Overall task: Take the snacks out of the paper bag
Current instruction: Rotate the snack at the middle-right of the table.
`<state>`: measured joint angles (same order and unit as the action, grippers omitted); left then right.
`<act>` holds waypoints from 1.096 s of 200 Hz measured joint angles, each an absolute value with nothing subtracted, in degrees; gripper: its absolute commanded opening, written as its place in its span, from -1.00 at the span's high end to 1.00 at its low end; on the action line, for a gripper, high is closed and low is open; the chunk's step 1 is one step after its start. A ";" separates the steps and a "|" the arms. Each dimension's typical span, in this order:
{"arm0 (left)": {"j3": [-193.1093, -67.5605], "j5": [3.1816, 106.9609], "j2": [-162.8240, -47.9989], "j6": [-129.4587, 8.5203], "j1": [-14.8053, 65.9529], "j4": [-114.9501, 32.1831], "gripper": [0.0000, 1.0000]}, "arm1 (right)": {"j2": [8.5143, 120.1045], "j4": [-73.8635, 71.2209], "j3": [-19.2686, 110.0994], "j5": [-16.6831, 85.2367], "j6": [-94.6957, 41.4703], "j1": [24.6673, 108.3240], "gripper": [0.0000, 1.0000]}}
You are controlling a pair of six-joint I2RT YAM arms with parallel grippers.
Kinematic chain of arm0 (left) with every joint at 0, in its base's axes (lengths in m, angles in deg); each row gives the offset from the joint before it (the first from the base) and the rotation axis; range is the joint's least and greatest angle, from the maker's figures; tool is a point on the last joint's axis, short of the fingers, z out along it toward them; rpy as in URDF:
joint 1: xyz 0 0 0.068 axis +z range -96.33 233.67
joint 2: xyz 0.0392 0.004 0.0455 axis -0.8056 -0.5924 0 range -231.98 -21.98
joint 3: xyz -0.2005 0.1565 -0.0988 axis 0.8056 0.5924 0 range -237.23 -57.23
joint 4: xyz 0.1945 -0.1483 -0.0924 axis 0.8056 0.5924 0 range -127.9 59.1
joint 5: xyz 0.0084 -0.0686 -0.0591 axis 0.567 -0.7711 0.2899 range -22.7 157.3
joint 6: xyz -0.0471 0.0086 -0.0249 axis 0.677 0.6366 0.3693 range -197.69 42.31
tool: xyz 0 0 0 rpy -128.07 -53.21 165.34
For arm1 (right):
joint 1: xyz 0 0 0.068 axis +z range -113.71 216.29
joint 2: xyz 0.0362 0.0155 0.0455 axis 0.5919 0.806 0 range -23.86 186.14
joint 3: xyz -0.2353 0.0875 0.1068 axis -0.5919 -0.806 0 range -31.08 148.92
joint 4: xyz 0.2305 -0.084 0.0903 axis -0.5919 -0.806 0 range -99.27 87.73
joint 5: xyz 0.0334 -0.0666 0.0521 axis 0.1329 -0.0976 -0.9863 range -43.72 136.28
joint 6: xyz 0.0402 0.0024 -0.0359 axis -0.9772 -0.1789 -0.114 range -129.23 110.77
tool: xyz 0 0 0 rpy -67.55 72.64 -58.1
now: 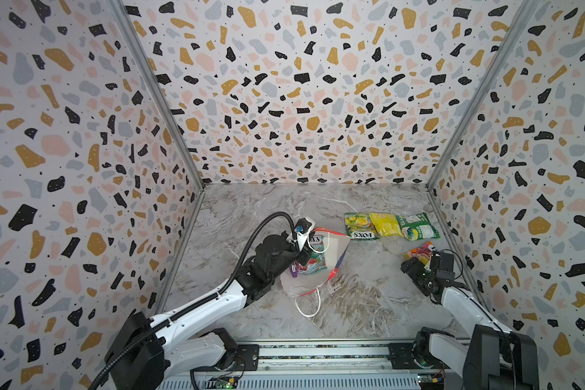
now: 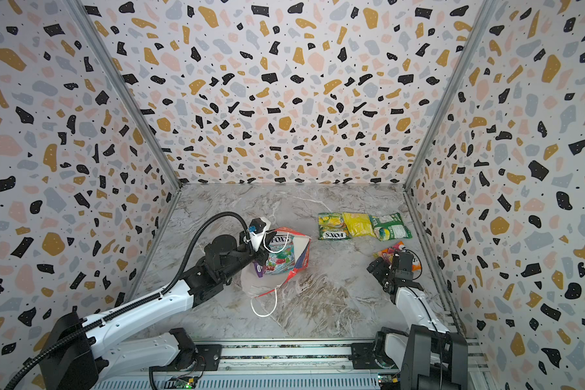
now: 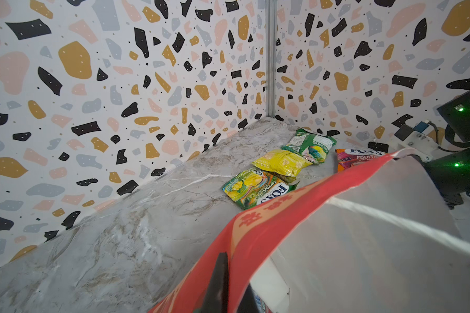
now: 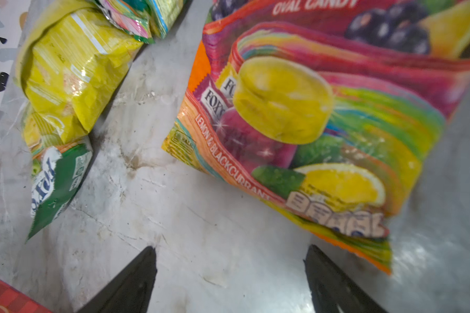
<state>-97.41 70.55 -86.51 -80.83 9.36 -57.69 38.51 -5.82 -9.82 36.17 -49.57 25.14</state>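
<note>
The red paper bag lies on its side mid-table, its white inside showing. My left gripper is shut on the bag's red rim. A teal-and-red FOX'S packet and a purple one sit in the bag's mouth. At the back right lie a green FOX'S packet, a yellow one and another green one. A pink-orange packet lies flat on the table. Just beside it, my right gripper stands open over bare table, holding nothing.
Terrazzo-patterned walls close in the marble table at the left, back and right; the right arm works close to the right wall. One white cord handle trails toward the front. A metal rail runs along the front edge.
</note>
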 measured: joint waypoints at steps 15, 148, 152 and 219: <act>-97.41 70.55 -86.56 -80.83 9.36 -57.69 1.00 | 39.04 -3.62 -10.19 35.86 -50.31 25.14 -0.65; -97.57 70.79 -86.73 -80.85 9.36 -57.63 1.00 | 46.08 7.86 -10.06 36.45 -51.18 24.70 -0.62; -97.57 70.81 -86.73 -80.83 9.36 -57.63 1.00 | 46.08 7.84 -9.99 36.39 -51.05 24.63 -0.62; -97.57 71.05 -86.73 -80.85 9.36 -57.58 1.00 | 36.48 2.79 -7.41 32.41 -47.99 23.61 -0.73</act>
<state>-97.57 71.05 -86.73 -80.85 9.36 -57.58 36.48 2.79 -7.41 32.41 -47.99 23.61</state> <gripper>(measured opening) 0.047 0.855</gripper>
